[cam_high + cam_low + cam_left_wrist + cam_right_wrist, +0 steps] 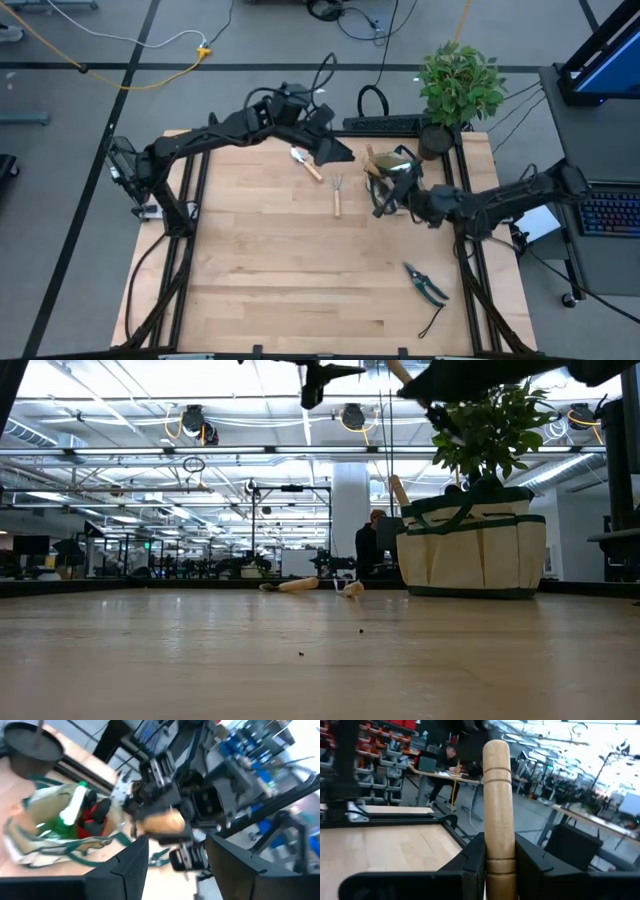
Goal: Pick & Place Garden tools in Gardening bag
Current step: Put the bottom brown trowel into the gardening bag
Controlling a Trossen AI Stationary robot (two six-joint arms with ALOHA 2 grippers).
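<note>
We see the right gripper [404, 190] at the gardening bag [393, 172], near the table's far right edge, just in front of the potted plant [458, 84]. Its fingers [475, 857] are pinching a wooden tool handle [498, 805], which stands up between them in the right wrist view. The tool's metal end is not visible, so we cannot say which tool it is.

The left gripper [335, 150] hangs over the far middle of the table, near the bag. Its fingers [132, 865] are spread apart with nothing between them. In its wrist view the bag [35, 825] is open, with a green-and-white item [70, 810] and something red-black [92, 815] inside. The right arm's wrist, with the light wooden handle [160, 822] in its grip, sits in front of that camera.

Still loose on the table:
- A wooden-handled trowel [306, 164] lies just under the left gripper.
- A small hand rake [337, 194] lies near it, between the trowel and the bag.
- The pruning shears [426, 284] lie well apart, near the front right, with a dark cord [432, 322] beside them.

In the low view the bag [470, 550] stands upright on the tabletop [300, 660], with a handle sticking out of its top. A person [445, 767] sits at a desk in the room behind.
</note>
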